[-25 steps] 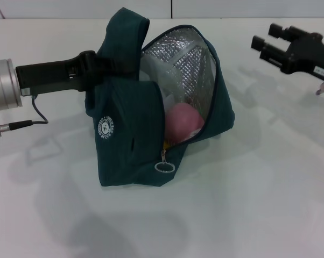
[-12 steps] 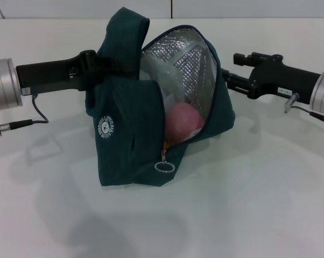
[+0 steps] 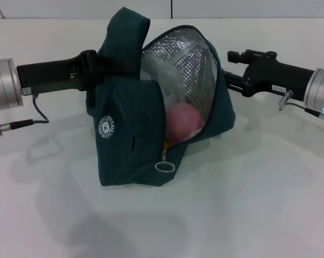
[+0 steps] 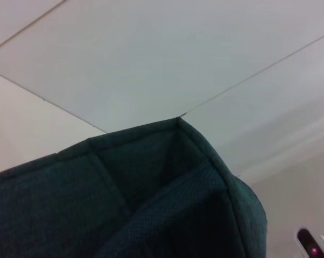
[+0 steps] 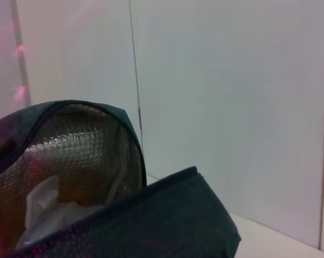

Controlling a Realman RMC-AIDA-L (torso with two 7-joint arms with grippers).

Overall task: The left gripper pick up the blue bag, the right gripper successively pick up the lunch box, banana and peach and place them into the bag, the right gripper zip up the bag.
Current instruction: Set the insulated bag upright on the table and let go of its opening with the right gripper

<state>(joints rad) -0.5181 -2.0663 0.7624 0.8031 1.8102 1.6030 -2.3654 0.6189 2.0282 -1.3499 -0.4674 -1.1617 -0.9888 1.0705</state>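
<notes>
The blue bag [image 3: 129,140] stands on the white table with its mouth unzipped, showing a silver lining. Inside it lie the pink peach [image 3: 181,121] and, above that, the translucent lunch box [image 3: 164,75]; the banana is hidden. My left gripper [image 3: 92,67] is shut on the bag's upper left side. My right gripper [image 3: 228,69] hovers open just beside the bag's right edge, holding nothing. A round zipper ring [image 3: 164,167] hangs at the low front end of the opening. The lower left of the left wrist view is filled by the bag's fabric [image 4: 151,193]. In the right wrist view the bag's lined mouth [image 5: 70,150] and the lunch box [image 5: 46,207] show.
The white table [image 3: 259,204] spreads around the bag. A grey cable [image 3: 35,115] hangs from the left arm. A wall with panel seams [image 3: 171,8] runs along the table's back.
My right gripper has come in from the far right to the bag's right edge. The left gripper and the bag have stayed where they were.
</notes>
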